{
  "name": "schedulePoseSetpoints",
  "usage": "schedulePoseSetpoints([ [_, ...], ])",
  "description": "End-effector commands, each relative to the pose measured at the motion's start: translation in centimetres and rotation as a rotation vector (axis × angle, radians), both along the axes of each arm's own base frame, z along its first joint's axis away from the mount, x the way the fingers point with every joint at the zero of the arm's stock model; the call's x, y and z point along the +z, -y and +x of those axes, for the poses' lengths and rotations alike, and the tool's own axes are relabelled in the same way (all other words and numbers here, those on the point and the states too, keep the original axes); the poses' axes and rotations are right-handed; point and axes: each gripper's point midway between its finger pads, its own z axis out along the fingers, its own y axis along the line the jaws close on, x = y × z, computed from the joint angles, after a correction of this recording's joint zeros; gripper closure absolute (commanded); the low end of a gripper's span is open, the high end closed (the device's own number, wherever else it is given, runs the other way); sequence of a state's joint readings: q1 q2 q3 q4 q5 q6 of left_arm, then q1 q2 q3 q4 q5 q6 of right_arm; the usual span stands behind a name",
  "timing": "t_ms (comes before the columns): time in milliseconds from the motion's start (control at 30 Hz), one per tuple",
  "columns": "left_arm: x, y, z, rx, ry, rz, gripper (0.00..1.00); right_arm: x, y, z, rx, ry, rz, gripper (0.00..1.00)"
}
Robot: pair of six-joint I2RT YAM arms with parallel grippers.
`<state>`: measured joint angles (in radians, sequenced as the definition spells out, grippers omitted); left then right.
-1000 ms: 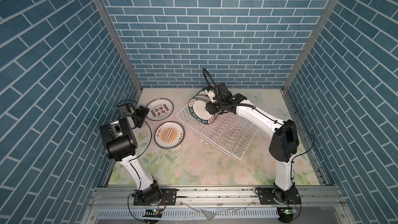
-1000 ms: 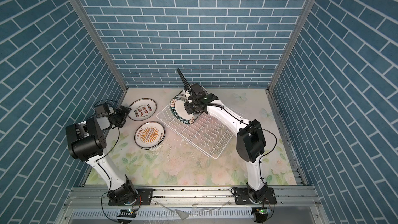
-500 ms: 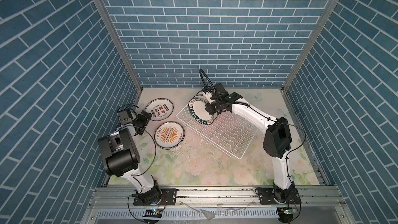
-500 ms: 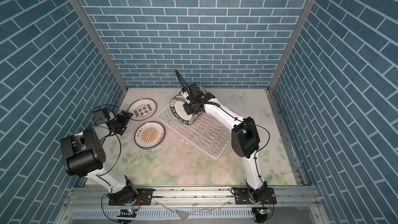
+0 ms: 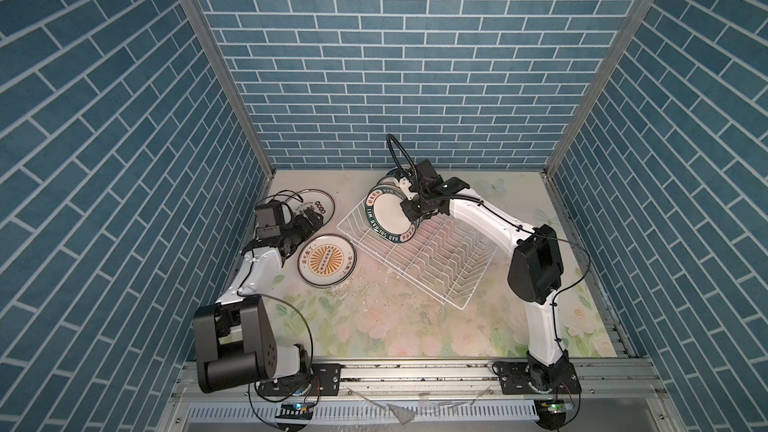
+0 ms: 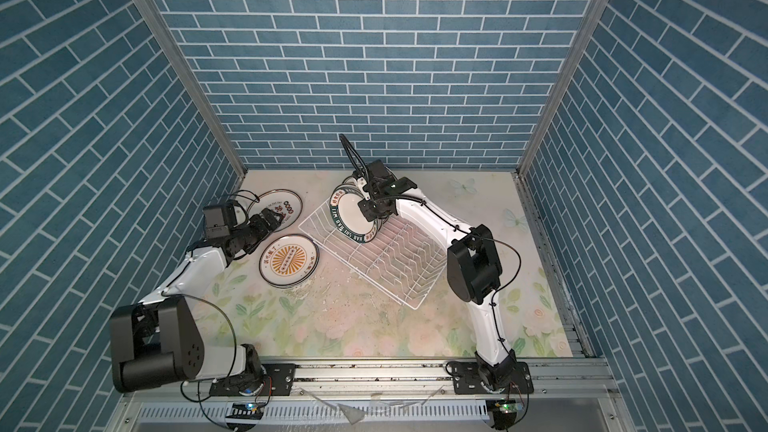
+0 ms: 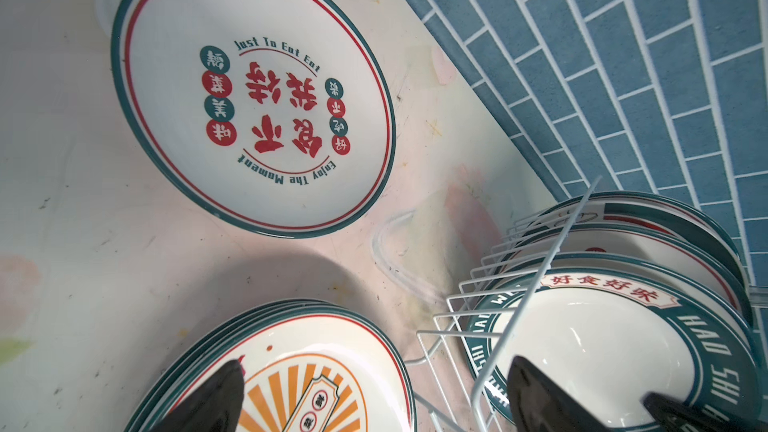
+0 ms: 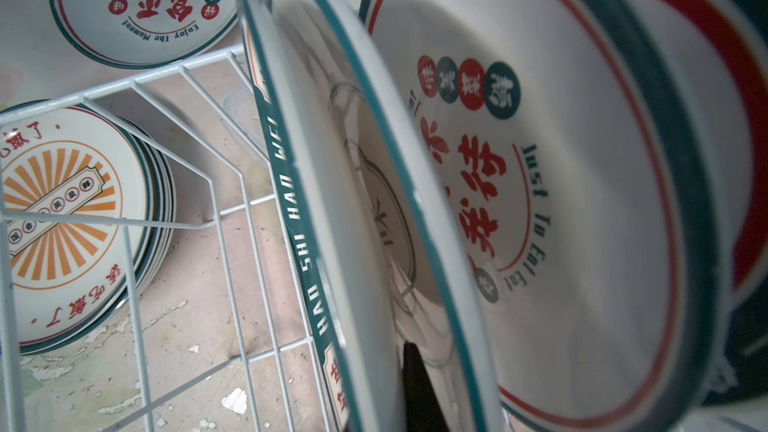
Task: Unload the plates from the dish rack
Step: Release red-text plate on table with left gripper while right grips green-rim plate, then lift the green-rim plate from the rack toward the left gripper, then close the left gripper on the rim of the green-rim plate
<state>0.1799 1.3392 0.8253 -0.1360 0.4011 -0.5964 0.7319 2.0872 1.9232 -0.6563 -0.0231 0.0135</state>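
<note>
fingers (image 8: 417,392) of the right gripper (image 5: 410,213) are closed – apparently on the rim of the green-lettered plate (image 5: 386,214), upright at the far end of the dish rack (image 5: 461,280), more plates (image 5: 383,180) behind it. an edge grip suits lifting it clear of the dividers (image 5: 440,249). left gripper (image 7: 376,363) hangs wide open, empty, near the unloaded sunburst stack (image 5: 327,259).

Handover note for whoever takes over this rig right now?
Left gripper: open, empty, by the unloaded plates.
Right gripper: shut on the rim of the green-lettered round white ceramic plate, upright at the front of those in the white wire dish rack.
Done: a stack of orange-sunburst plates and a red-character plate lie flat on the table.
To do: the gripped plate and the plates behind it.
</note>
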Motion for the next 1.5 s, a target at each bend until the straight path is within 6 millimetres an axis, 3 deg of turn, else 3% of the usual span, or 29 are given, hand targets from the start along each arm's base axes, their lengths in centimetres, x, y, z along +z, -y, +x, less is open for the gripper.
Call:
schedulePoseSetpoints([
  [0, 0.1, 0.4, -1.5, -0.017, -0.016, 0.061, 0.01, 3.5, -0.9, -1.7, 0.085, 0.060, 0.024, 1.00],
  [433, 3.3, 3.5, -4.8, -0.122, 0.082, 0.111, 0.01, 12.3, 0.8, -3.5, 0.065, 0.342, -0.026, 1.00],
  [567, 5.2, 5.7, -4.9, -0.195, 0.212, 0.050, 0.01, 15.8, 1.9, -3.2, -0.059, 0.450, 0.092, 1.00],
  [667, 6.2, 7.7, -4.8, -0.267, 0.302, -0.011, 0.01, 17.6, 2.5, -2.7, -0.203, 0.435, 0.274, 1.00],
  [833, 8.1, 9.9, -4.0, -0.329, 0.407, -0.065, 0.01, 17.6, 0.2, -2.9, -0.227, 0.285, 0.589, 1.00],
  [967, 10.0, 10.9, -3.5, -0.352, 0.512, -0.154, 0.01, 17.5, -2.4, -3.5, -0.166, 0.159, 0.730, 1.00],
  [1133, 10.6, 11.7, -2.6, -0.370, 0.552, -0.217, 0.01, 16.9, -4.3, -3.7, -0.113, -0.011, 0.842, 1.00],
  [1467, 11.2, 12.1, -0.9, -0.380, 0.593, -0.275, 0.02, 15.2, -7.1, -4.7, -0.025, -0.215, 0.902, 1.00],
])
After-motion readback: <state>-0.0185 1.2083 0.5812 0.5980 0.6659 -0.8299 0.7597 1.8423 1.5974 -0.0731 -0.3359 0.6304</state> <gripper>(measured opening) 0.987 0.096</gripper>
